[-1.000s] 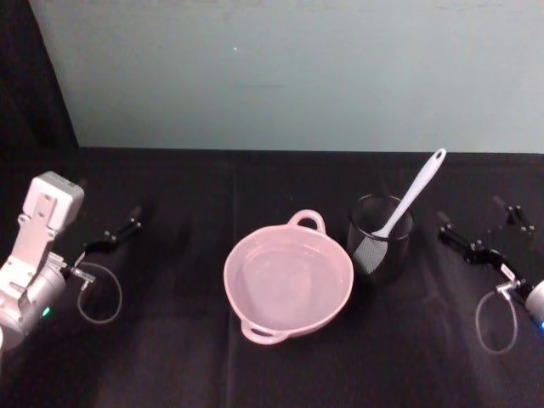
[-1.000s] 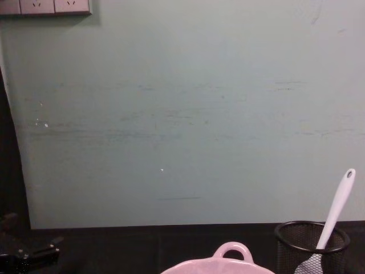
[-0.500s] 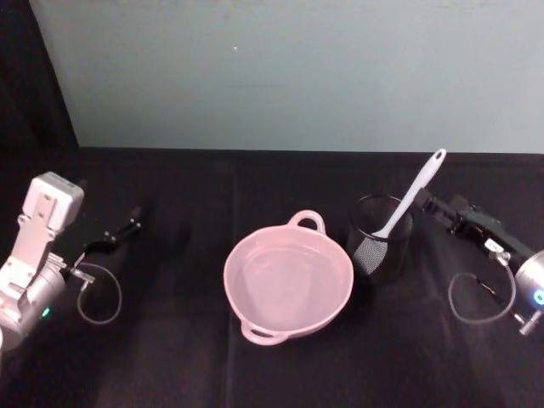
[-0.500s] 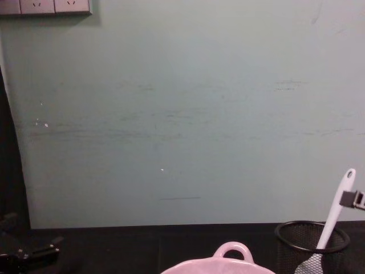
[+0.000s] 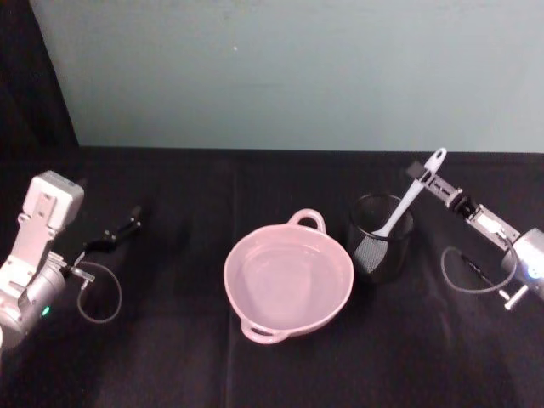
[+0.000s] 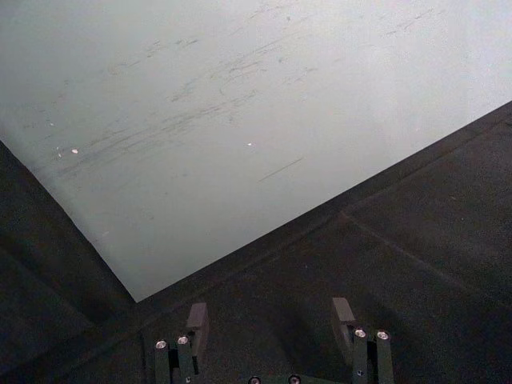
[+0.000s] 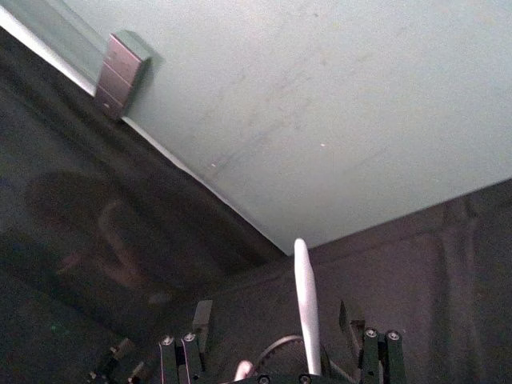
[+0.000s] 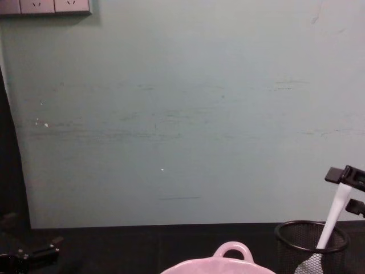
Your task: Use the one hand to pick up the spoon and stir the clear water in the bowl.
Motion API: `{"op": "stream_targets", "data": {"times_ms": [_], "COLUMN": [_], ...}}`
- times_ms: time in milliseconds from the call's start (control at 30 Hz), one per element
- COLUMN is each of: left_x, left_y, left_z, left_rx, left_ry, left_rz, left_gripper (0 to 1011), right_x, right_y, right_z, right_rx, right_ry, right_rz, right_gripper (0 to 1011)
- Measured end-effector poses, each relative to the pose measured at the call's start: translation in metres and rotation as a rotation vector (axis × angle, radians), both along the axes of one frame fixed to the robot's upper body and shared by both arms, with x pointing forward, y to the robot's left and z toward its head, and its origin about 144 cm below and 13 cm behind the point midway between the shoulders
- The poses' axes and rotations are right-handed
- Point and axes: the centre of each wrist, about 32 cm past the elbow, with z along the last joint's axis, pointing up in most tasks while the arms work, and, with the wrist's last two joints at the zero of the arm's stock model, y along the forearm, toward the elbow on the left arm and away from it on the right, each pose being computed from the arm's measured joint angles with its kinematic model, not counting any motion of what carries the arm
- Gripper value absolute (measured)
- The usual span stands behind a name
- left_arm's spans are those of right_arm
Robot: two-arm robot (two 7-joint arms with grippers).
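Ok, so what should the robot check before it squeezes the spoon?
1. Spoon handle between the fingers: ok. The spoon runs between the fingers of the right gripper.
2. Fingers apart: ok. The right gripper is open, one finger on each side of the handle.
3. Spoon free to lift: ok. It leans in the mesh cup with its handle sticking out the top.
4. Bowl ready: ok. The bowl stands beside the cup.
5. Water in the bowl: cannot tell.
6. Other arm out of the way: ok. The left gripper is open, parked far to the left.
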Motion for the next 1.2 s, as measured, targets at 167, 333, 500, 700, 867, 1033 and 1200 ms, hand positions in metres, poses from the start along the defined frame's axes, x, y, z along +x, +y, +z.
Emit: {"op": "stream_targets", "data": {"times_ms": [167, 333, 500, 700, 867, 1033, 1200], "left_x": [0.0, 0.0, 0.0, 0.0, 0.0, 0.0, 0.0], "left_y": [0.0, 0.0, 0.0, 0.0, 0.0, 0.0, 0.0], "left_z": [0.0, 0.0, 0.0, 0.0, 0.0, 0.0, 0.0], "left_rx": [0.0, 0.0, 0.0, 0.0, 0.0, 0.0, 0.0], "left_ry": [0.0, 0.0, 0.0, 0.0, 0.0, 0.0, 0.0], "left_rz": [0.0, 0.0, 0.0, 0.0, 0.0, 0.0, 0.0], "left_gripper": [1005, 1005, 1005, 1005, 1005, 1005, 1005], "right_x": [0.007, 0.011, 0.015, 0.016, 0.016, 0.014, 0.012], "right_y": [0.0, 0.0, 0.003, 0.003, 0.003, 0.004, 0.005], "right_z": [-0.004, -0.007, -0.007, -0.007, -0.005, 0.0, 0.005], "right_rx": [0.022, 0.017, -0.001, -0.008, -0.039, -0.127, -0.195], "right_ry": [-0.026, -0.042, -0.053, -0.052, -0.069, -0.11, -0.144], "right_rz": [0.013, 0.015, 0.016, 0.021, 0.024, 0.018, 0.011], "right_gripper": [1003, 928, 813, 626, 461, 278, 146]}}
